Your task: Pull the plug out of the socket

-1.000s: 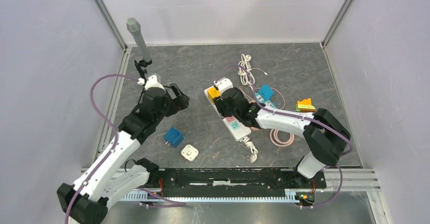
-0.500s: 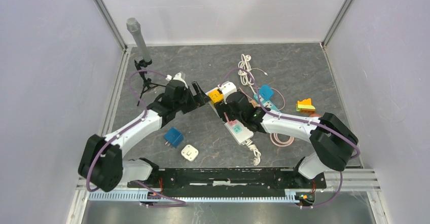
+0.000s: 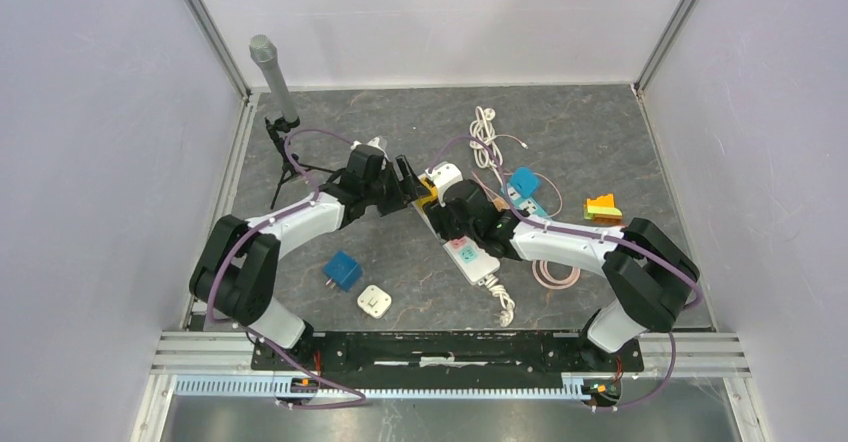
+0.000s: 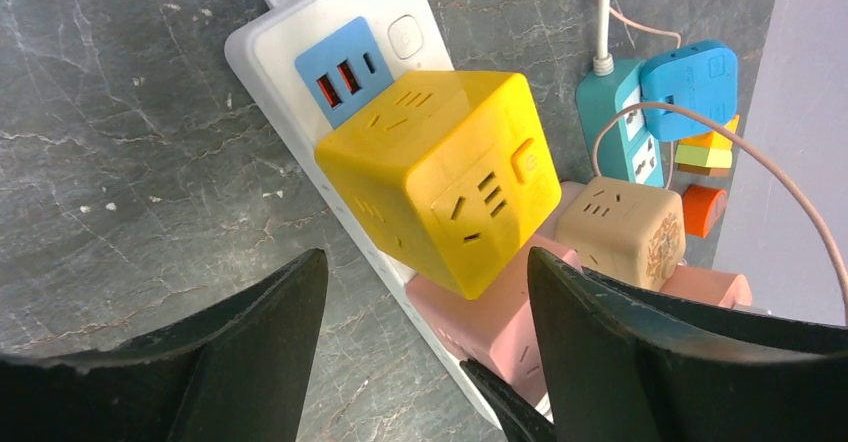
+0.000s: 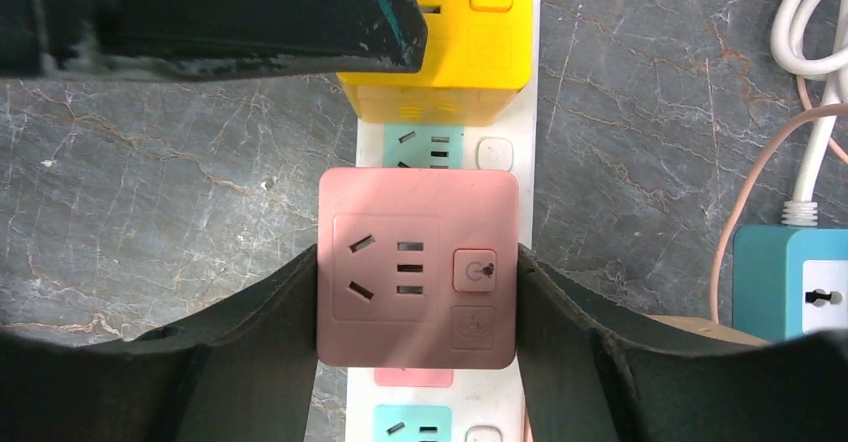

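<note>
1. The right end effector (image 5: 418, 292) is part open around the pink cube plug (image 5: 418, 252), which is seated in the white power strip (image 4: 262, 52) on the desk (image 5: 150, 162).
2. The left end effector (image 4: 425, 302), released, straddles the neighbouring yellow cube plug (image 4: 440, 187) along the strip's length.

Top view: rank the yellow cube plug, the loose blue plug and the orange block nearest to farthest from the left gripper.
1. yellow cube plug, right beside the left gripper.
2. blue plug, loose, toward the arm bases.
3. orange block, far right side.
</note>
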You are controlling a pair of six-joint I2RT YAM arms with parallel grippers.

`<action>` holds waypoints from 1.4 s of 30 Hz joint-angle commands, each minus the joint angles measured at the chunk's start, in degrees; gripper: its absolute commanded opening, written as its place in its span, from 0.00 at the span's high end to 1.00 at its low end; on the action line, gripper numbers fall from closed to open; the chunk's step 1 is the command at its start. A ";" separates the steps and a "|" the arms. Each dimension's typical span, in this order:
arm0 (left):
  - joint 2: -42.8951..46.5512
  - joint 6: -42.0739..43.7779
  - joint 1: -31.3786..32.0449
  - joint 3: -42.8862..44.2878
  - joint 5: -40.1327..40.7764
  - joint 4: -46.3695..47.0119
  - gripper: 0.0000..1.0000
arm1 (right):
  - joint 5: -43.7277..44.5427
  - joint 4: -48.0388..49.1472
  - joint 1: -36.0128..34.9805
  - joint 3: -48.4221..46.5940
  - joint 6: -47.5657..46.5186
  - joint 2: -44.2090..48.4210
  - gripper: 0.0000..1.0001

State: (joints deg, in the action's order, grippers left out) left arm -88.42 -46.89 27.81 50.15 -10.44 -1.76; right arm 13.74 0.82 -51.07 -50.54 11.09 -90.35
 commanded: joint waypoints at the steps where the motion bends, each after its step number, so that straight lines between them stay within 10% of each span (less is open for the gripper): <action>1: -1.72 -1.98 -0.04 2.00 -1.78 2.66 0.22 | -2.11 2.96 -0.08 -0.61 0.51 -0.01 0.29; 11: -4.79 -0.96 -0.04 2.55 1.97 -3.78 0.35 | -0.41 2.32 -0.11 -2.66 0.17 -2.19 0.25; 27: -7.88 -1.45 0.58 -5.93 6.95 -3.69 0.50 | -0.66 7.57 -0.13 -1.66 2.54 2.41 1.00; 42: -9.22 -1.45 0.60 -7.99 8.24 -3.87 0.64 | -1.39 9.01 -2.36 -2.89 2.19 5.74 1.00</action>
State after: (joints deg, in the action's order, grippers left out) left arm -91.96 -51.46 28.25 46.68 -10.50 7.99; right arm 16.38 1.67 -52.42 -50.98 11.70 -91.66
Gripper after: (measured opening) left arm 0.503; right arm 0.659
